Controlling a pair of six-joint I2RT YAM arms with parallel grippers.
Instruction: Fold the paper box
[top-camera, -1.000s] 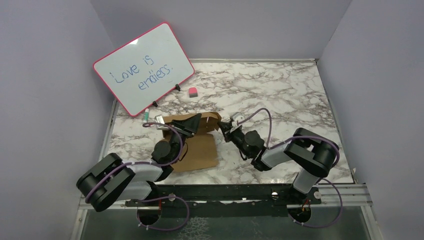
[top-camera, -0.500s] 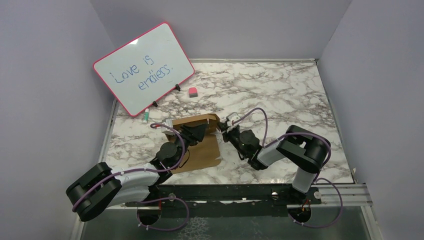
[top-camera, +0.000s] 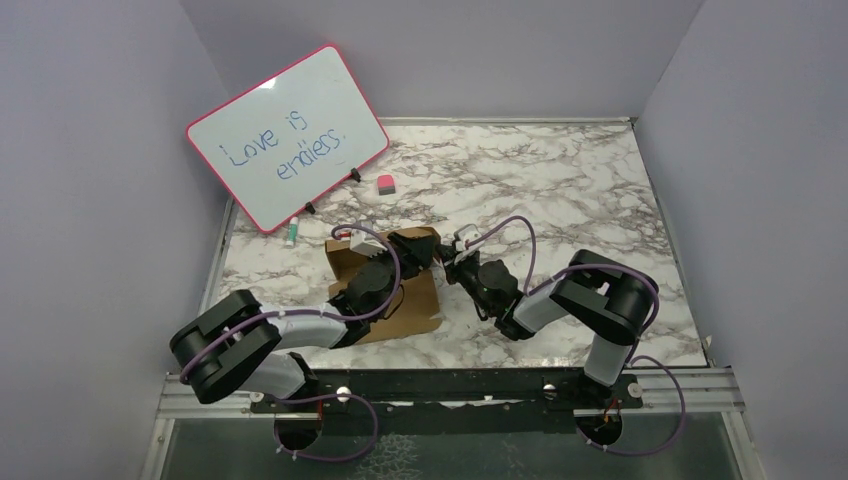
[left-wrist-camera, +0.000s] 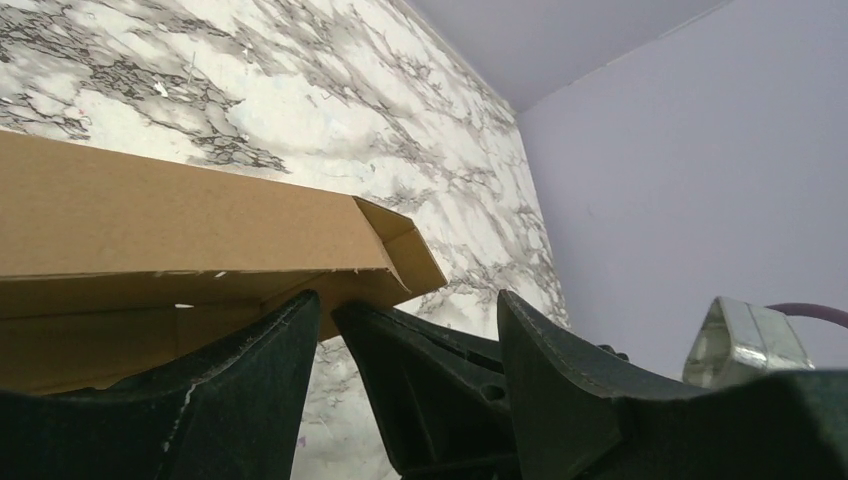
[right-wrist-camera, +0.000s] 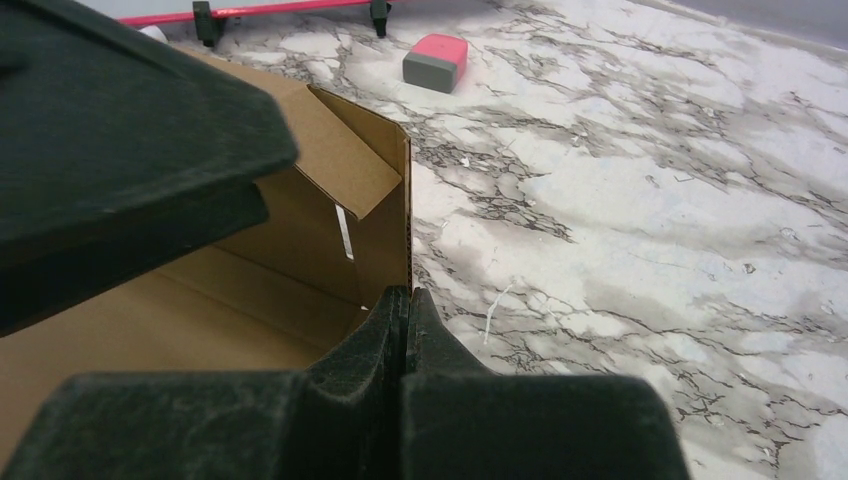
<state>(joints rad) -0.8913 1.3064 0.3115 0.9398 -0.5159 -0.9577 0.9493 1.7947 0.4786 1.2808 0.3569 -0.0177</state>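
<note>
The brown paper box (top-camera: 412, 303) lies half-folded on the marble table, its far wall raised. My left gripper (top-camera: 412, 252) reaches over the box to its far right corner, jaws open. In the left wrist view (left-wrist-camera: 408, 297) its fingers straddle a dark finger of the right gripper, under a folded cardboard flap (left-wrist-camera: 180, 215). My right gripper (top-camera: 449, 262) is shut on the box's right wall. In the right wrist view (right-wrist-camera: 407, 292) it pinches that upright wall's edge (right-wrist-camera: 385, 215), with the left gripper's finger (right-wrist-camera: 120, 150) close at the upper left.
A pink-rimmed whiteboard (top-camera: 287, 137) leans at the back left. A pink and grey eraser (top-camera: 385, 183) lies behind the box and also shows in the right wrist view (right-wrist-camera: 436, 62). A green-capped marker (top-camera: 292, 231) lies left of the box. Purple walls enclose the table.
My left gripper has moved right along the box's far wall, up to the right gripper. The right gripper has kept its hold with a slight shift left.
</note>
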